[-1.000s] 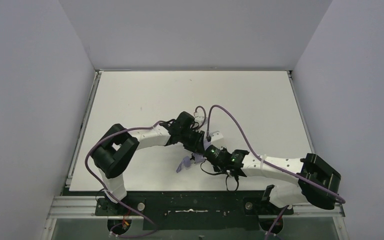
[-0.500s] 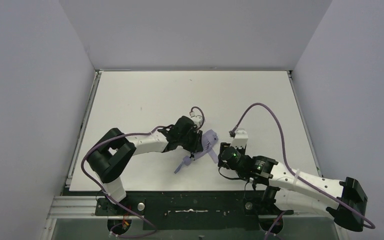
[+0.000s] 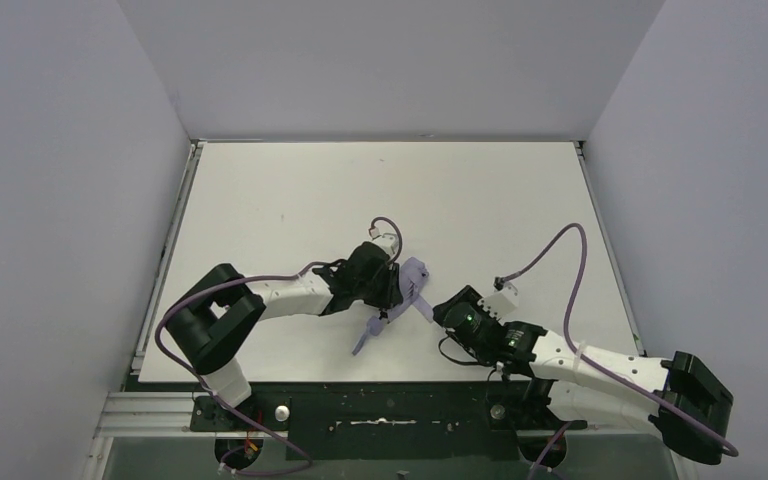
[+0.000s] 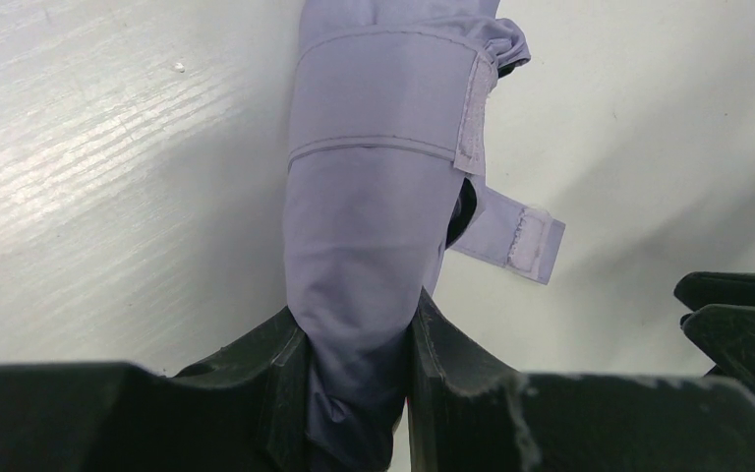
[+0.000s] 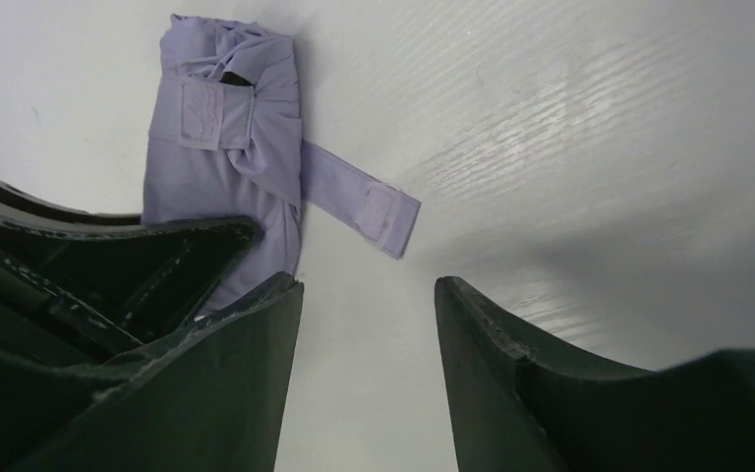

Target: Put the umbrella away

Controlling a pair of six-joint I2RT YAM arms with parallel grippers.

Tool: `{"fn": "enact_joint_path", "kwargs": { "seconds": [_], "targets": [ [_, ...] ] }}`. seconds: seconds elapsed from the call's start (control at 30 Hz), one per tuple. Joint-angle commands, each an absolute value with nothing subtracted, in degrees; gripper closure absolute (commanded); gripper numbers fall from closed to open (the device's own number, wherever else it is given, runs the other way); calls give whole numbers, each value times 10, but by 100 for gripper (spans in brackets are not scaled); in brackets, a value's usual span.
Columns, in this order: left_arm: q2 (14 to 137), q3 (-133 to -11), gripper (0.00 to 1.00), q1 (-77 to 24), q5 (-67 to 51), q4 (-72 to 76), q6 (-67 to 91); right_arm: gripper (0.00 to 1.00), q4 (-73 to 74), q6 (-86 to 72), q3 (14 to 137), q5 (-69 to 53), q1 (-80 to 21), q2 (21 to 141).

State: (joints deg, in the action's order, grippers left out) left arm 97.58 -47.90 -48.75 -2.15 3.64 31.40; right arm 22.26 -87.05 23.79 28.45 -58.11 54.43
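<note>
Folded umbrella point(image 4: 374, 197) lies around the middle of the bench point(image 3: 260, 200), slightly toward the near edge, left gripper point(image 4: 354, 344) pinched tight on its bunched fabric, right gripper point(image 5: 369, 285) just beside it and spread wide, strap point(image 5: 359, 202) flopped loose, and whatever's past the clamp is hidden.

The left arm point(image 3: 290, 292) stretched out low toward 3 o'clock. The left gripper point(image 4: 359, 339) had both fingers squeezed tight on the umbrella point(image 4: 374, 197). The right arm point(image 3: 580, 360) lay low too and pointed toward 10 o'clock. The right gripper point(image 5: 369, 295) had its fingers spread apart. It held nothing and sat just beside the left gripper.
</note>
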Motion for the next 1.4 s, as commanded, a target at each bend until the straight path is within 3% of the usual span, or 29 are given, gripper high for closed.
{"fn": "enact_joint_path", "kwargs": {
  "seconds": [0.0, 0.23, 0.63, 1.37],
  "targets": [
    [1005, -440, 100, -492, 52, -103, 322, 47, 140, -1021, 217, 302, -578, 553],
    [1007, -440, 100, -497, 61, -106, 331, 47, 176, -1126, 226, 261, -576, 589],
    [1011, -443, 100, -500, 64, -106, 329, 47, 160, -1170, 223, 212, -554, 656],
    [1024, -451, 100, -508, 69, -111, 327, 48, 50, -1094, 203, 196, -483, 724]
  ]
}}
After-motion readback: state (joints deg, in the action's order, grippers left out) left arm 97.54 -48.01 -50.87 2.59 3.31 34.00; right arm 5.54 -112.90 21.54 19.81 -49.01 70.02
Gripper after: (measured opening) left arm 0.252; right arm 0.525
